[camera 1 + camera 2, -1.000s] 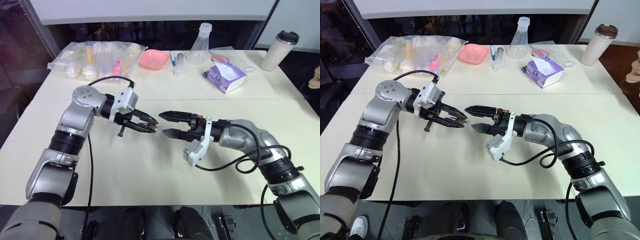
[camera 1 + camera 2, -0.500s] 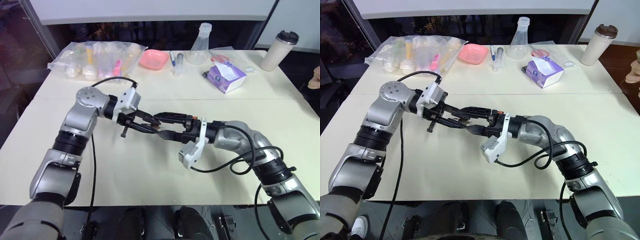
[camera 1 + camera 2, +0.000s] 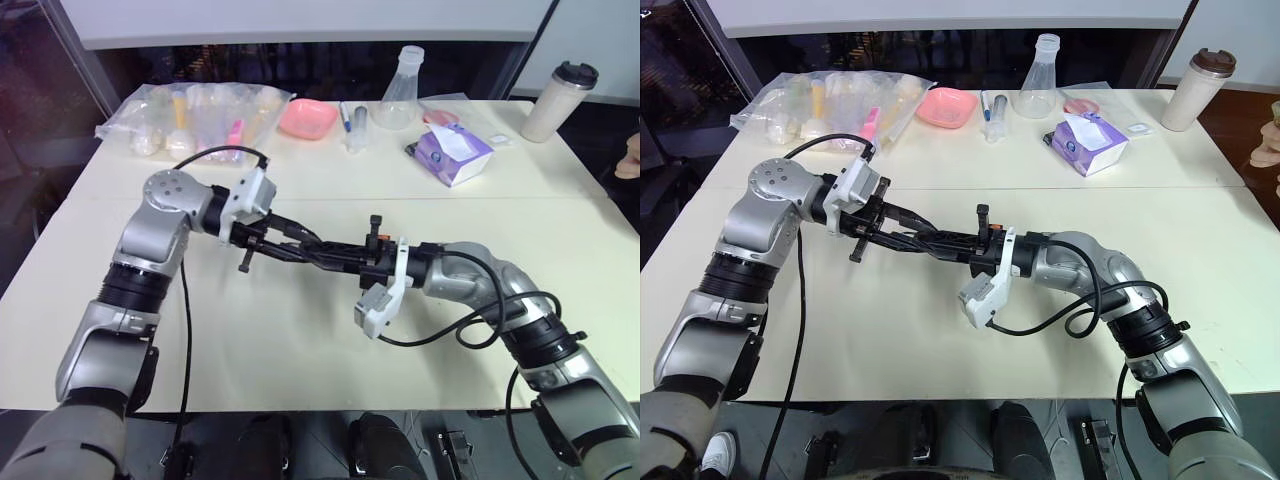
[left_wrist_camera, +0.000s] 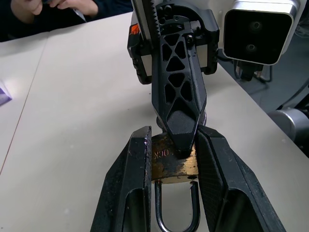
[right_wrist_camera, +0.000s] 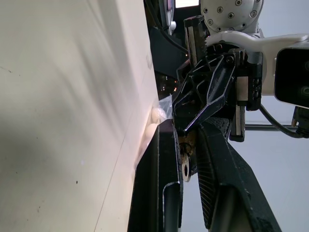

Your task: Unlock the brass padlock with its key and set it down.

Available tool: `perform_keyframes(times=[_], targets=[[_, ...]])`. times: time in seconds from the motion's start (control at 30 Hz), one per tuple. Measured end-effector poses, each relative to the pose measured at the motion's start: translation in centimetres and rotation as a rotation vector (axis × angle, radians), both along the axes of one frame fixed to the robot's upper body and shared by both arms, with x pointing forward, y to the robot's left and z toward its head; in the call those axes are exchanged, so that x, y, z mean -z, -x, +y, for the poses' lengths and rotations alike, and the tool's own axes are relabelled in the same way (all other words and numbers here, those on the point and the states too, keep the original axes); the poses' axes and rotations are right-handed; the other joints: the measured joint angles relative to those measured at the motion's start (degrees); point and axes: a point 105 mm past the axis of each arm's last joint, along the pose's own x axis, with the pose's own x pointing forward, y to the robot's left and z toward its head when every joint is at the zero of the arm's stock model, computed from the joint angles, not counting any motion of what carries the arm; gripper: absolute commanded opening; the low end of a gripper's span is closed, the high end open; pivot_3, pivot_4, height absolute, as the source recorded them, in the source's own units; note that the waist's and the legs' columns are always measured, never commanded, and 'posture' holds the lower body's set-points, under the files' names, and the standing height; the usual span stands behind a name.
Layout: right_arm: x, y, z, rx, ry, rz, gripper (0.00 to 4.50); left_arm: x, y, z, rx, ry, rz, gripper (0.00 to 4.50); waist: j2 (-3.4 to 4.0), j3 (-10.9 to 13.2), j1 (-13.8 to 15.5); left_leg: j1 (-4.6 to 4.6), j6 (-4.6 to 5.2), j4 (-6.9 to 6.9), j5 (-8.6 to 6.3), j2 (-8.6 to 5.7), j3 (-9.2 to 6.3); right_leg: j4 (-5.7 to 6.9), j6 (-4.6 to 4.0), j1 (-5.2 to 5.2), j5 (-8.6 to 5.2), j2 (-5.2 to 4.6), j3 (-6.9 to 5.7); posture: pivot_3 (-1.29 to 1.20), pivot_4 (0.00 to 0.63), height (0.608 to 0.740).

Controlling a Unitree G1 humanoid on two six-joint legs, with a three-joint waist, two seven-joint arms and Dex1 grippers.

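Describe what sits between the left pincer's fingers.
The brass padlock, shackle pointing back toward the wrist. The right pincer's finger covers its far end, so the keyhole is hidden.

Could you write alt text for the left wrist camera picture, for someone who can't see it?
Two black fingers grip a small brass padlock, its silvery shackle pointing toward the camera. The other gripper's black finger presses against the lock's far end, above a cream table.

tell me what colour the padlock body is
Yellowish brass, tarnished; the brass padlock shows best in the left wrist view.
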Motion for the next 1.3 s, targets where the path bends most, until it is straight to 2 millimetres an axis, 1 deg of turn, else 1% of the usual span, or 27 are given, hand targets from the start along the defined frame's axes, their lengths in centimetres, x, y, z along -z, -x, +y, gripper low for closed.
perform_keyframes(times=[0.13,0.2,0.23,0.27,0.33,0.4,0.43,0.53,0.63,0.77,0.87,0.93,1.03,1.07,1.2,1.23,1.27,1.3], targets=[[0.0,0.0,0.0,-0.004,-0.003,0.005,0.02,-0.1,0.1,0.0,-0.007,-0.012,0.014,0.71,0.0,0.0,0.0,0.0,0.0,0.0,0.0,0.0,0.0,0.0,0.0,0.0,0.0,0.0,0.0,0.0,0.15,0.715],[0.0,0.1,0.1,-0.006,-0.004,0.006,0.0,-0.1,0.1,0.1,-0.011,-0.016,0.022,1.75,0.0,0.0,0.0,0.0,0.0,0.0,0.0,0.0,0.0,0.0,0.0,0.0,0.0,0.0,0.0,0.0,0.15,0.715],[0.2,0.0,0.1,-0.004,0.01,0.004,0.0,0.0,0.1,0.1,-0.015,-0.02,0.036,2.05,0.0,0.0,0.0,0.01,0.0,0.0,0.0,0.0,0.0,0.0,0.0,0.01,0.0,0.0,0.0,0.0,0.15,0.715],[0.2,0.0,0.1,-0.001,0.012,0.002,0.0,0.2,0.2,0.1,-0.017,-0.031,0.058,2.56,0.0,0.0,0.0,0.01,0.0,0.0,0.0,0.0,0.0,0.0,0.0,0.0,0.0,0.01,0.0,0.0,0.15,0.715],[0.0,-0.1,0.1,-0.002,0.012,-0.006,0.0,0.7,0.3,0.2,-0.016,-0.041,0.085,3.43,0.0,0.0,0.0,0.01,0.0,0.0,0.0,0.0,0.0,0.01,0.0,0.0,0.0,0.01,0.0,0.0,0.15,0.715],[-0.1,-0.1,0.2,-0.002,0.012,-0.01,0.0,1.0,0.4,0.3,-0.016,-0.045,0.1,4.2,0.0,0.0,0.0,0.01,0.0,0.0,0.0,0.01,-0.01,0.01,0.0,0.0,0.0,0.0,0.0,0.0,0.15,0.715],[-0.1,-0.1,0.2,-0.002,0.012,-0.01,0.0,1.0,0.5,0.3,-0.016,-0.045,0.1,4.48,0.0,0.0,0.0,0.01,0.0,0.0,0.0,0.01,-0.01,0.01,0.0,0.0,0.0,0.0,0.0,0.0,0.15,0.715],[-0.1,-0.2,0.1,0.0,0.012,-0.007,0.0,0.7,0.6,0.2,-0.013,-0.038,0.084,4.48,0.0,0.0,0.0,0.01,0.0,0.0,0.0,0.0,-0.01,0.01,0.0,0.01,0.0,-0.01,0.0,0.0,0.15,0.715],[-0.1,-0.2,0.1,0.001,0.012,-0.007,0.0,0.3,0.2,0.4,-0.051,-0.019,0.066,4.48,0.0,0.0,0.0,0.01,0.0,0.0,0.0,0.01,-0.01,0.01,0.0,0.0,0.0,-0.02,0.0,0.0,0.15,0.715],[-0.1,-0.2,0.1,0.001,0.012,-0.006,0.0,-0.3,-0.7,1.5,-0.136,-0.001,0.05,4.48,0.0,0.0,-0.1,0.01,0.0,0.0,0.0,0.01,-0.01,0.01,0.0,-0.01,0.0,-0.03,0.0,0.0,0.15,0.715],[0.0,-0.2,0.0,0.003,0.014,-0.003,0.0,-0.8,-1.5,2.9,-0.238,0.025,0.074,4.48,0.0,0.0,-0.1,0.01,0.0,0.0,0.0,0.01,-0.01,0.02,0.0,-0.02,0.0,-0.03,0.0,0.0,0.15,0.715],[0.1,-0.2,0.0,0.005,0.015,0.0,0.0,-1.4,-1.7,3.8,-0.278,0.045,0.104,4.48,0.0,0.0,-0.1,0.01,0.0,0.0,0.0,0.01,-0.01,0.02,0.0,-0.01,0.0,-0.03,0.0,0.0,0.15,0.715],[0.2,-0.2,-0.1,0.006,0.019,0.0,0.0,-2.1,-1.5,4.5,-0.309,0.059,0.111,3.66,0.0,0.0,0.1,0.01,0.0,0.0,0.0,0.0,-0.02,0.02,0.0,0.01,0.0,-0.04,0.0,0.0,0.15,0.715],[0.2,-0.2,-0.1,0.007,0.019,0.0,0.0,-2.2,-1.5,4.5,-0.311,0.058,0.107,3.14,0.0,0.0,0.1,0.01,0.0,0.0,0.0,0.0,-0.02,0.02,0.0,0.01,0.0,-0.04,0.0,0.0,0.15,0.715],[0.2,-0.2,-0.1,0.008,0.019,0.002,0.0,-1.6,-1.4,4.3,-0.314,0.06,0.115,1.4,0.0,0.0,0.0,0.01,-0.01,0.0,0.0,0.01,-0.02,0.02,0.0,0.0,0.0,-0.05,0.0,0.0,0.15,0.715],[0.3,-0.3,-0.2,0.009,0.019,0.003,0.0,-1.4,-1.3,4.2,-0.314,0.062,0.115,0.97,0.0,0.0,0.0,0.01,-0.01,0.0,0.0,0.01,-0.02,0.02,0.0,0.0,0.0,-0.06,0.0,0.0,0.15,0.715],[0.3,-0.4,-0.2,0.012,0.02,0.007,0.0,-1.3,-1.3,3.8,-0.306,0.069,0.108,0.42,0.0,0.0,0.0,0.01,-0.01,0.0,0.01,0.01,-0.02,0.03,0.0,0.0,0.0,-0.06,0.0,0.0,0.15,0.715],[0.3,-0.4,-0.2,0.013,0.02,0.009,0.0,-1.3,-1.2,3.4,-0.293,0.08,0.096,0.02,0.0,0.0,0.1,0.01,-0.01,0.0,0.01,0.01,-0.02,0.02,0.0,0.01,0.0,-0.07,0.0,0.0,0.15,0.715]])
